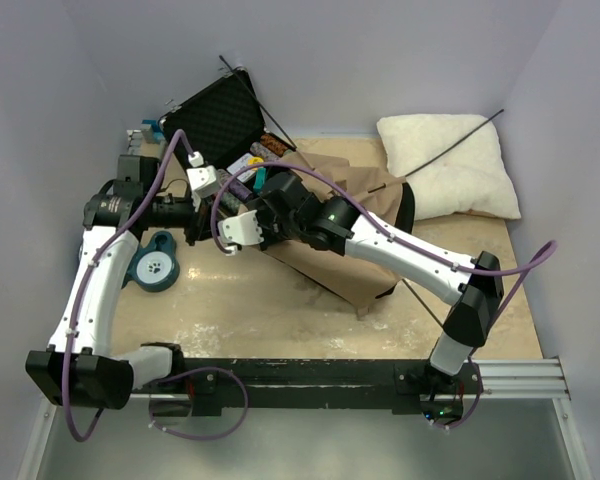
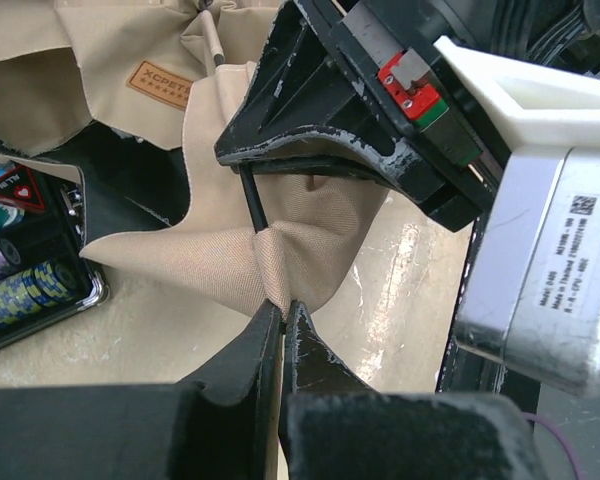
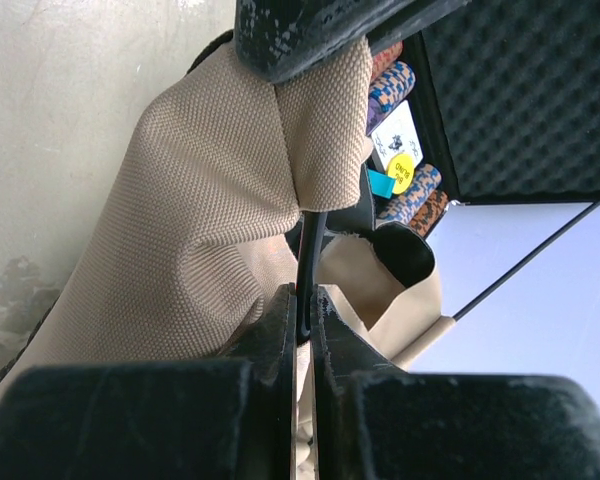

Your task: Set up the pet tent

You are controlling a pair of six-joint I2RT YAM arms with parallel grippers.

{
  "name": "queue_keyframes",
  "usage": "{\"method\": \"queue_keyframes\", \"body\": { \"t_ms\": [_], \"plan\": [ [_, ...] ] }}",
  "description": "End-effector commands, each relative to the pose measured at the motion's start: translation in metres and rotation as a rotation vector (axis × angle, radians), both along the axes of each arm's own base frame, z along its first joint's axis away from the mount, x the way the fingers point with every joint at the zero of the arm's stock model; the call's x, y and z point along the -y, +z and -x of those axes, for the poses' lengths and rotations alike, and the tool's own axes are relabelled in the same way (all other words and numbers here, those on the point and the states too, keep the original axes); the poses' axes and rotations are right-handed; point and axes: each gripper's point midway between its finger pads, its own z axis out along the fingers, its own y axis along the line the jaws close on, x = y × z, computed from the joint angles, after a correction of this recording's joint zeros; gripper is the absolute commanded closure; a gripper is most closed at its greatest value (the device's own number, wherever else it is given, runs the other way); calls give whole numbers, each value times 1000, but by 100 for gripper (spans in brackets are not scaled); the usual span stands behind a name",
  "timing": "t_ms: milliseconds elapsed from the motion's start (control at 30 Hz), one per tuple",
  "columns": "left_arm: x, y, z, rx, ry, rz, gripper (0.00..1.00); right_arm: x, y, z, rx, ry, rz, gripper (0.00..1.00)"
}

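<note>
The pet tent (image 1: 325, 272) lies collapsed mid-table, tan canvas with a black floor panel under my right arm. My left gripper (image 2: 283, 305) is shut on a tan fabric corner (image 2: 310, 235); in the top view it (image 1: 202, 222) sits at the tent's left end. My right gripper (image 3: 306, 292) is shut on a thin dark pole (image 3: 310, 240) that runs into that corner pocket (image 3: 325, 130). The right gripper (image 1: 242, 232) is close to the left one. The tent's tan label (image 2: 160, 85) shows behind. Another pole (image 1: 460, 135) lies across the pillow. The pompom is out of view.
An open black hard case (image 1: 215, 120) of coloured chips (image 2: 30, 290) stands at the back left, close behind the grippers. A white fluffy pillow (image 1: 445, 165) lies at the back right. A blue round item with a paw print (image 1: 155, 265) sits beside my left arm.
</note>
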Motion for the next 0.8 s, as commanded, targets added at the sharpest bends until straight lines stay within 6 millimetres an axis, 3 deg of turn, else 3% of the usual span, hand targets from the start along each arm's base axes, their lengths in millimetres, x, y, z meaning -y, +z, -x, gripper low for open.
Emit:
{"method": "queue_keyframes", "body": {
  "t_ms": [0,433,767],
  "plan": [
    [12,20,-2,60,-25,67,95,-6,30,0,49,-3,-61,100],
    [26,9,-12,9,17,134,79,-15,32,14,12,44,-94,100],
    [35,-2,-16,-17,44,170,77,-18,30,16,1,53,-109,100]
  ]
}}
